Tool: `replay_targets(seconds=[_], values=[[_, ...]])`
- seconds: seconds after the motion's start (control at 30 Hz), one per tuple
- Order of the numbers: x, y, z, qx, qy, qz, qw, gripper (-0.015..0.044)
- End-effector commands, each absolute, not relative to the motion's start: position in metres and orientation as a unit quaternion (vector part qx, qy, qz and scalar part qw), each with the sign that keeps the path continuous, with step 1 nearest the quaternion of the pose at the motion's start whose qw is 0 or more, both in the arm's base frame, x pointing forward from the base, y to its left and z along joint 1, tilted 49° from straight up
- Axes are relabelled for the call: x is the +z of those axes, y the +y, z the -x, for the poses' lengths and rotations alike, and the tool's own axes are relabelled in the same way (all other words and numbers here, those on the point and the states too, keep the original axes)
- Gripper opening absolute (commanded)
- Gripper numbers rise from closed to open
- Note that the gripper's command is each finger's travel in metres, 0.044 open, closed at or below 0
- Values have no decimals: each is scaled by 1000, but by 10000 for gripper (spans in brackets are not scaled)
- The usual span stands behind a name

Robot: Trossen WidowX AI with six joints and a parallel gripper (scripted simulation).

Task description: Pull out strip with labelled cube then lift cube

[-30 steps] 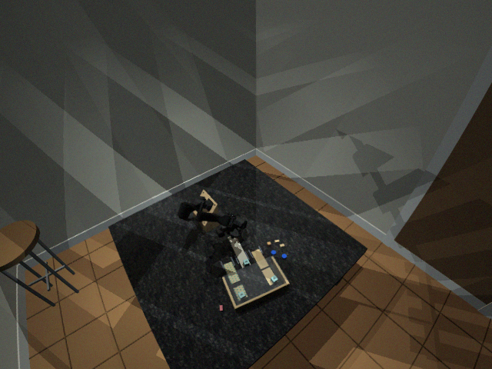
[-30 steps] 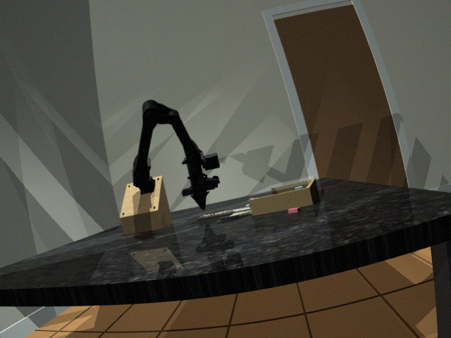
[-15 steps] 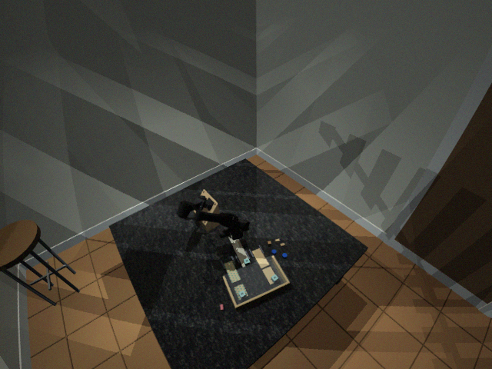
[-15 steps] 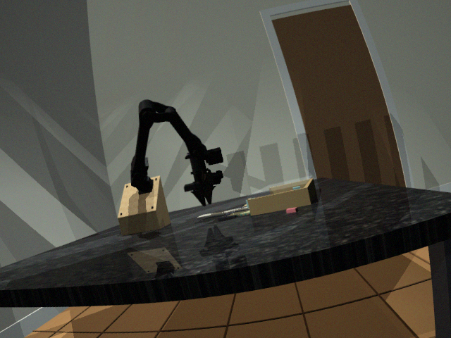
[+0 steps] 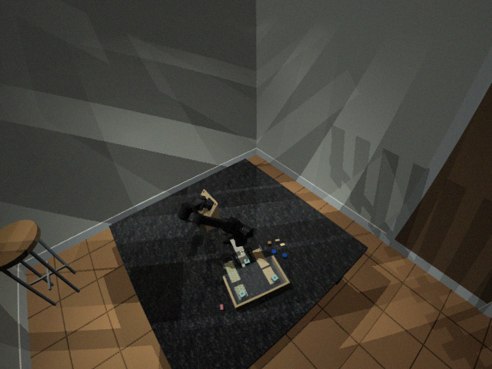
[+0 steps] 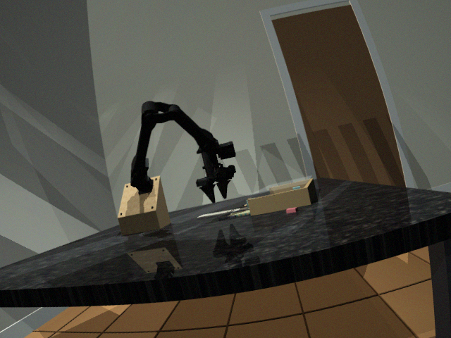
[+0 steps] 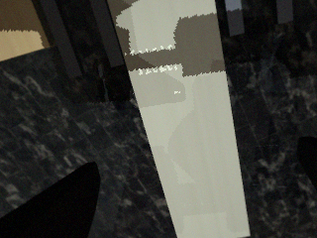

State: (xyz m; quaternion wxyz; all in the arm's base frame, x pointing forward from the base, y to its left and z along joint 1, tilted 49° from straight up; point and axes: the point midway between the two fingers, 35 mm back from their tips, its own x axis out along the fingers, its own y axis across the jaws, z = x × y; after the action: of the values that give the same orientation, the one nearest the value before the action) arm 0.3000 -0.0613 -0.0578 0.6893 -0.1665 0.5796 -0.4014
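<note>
A long white strip sticks out of the open side of a wooden tray; a light-blue marked cube is at its tray end. A patterned strip lies left of it, with a separate patterned piece under a second cube. A beige strip lies right, with a dark line between it and the piece under a third cube. The cubes' labels are unreadable. My gripper is open and empty, above the white strip, fingers either side of it.
A small red block lies outside the tray. Two blue discs and several small tan pieces lie beside its other side. The arm stands on a wooden base. The tray walls rise above the table.
</note>
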Motion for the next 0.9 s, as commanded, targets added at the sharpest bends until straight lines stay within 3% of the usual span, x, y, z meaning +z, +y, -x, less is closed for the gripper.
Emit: replay_targets(seconds=[0.0, 0.87], values=[[-55, -62, -315, -401, 580, 171, 688, 440], [-27, -70, -416, -401, 578, 170, 690, 440]])
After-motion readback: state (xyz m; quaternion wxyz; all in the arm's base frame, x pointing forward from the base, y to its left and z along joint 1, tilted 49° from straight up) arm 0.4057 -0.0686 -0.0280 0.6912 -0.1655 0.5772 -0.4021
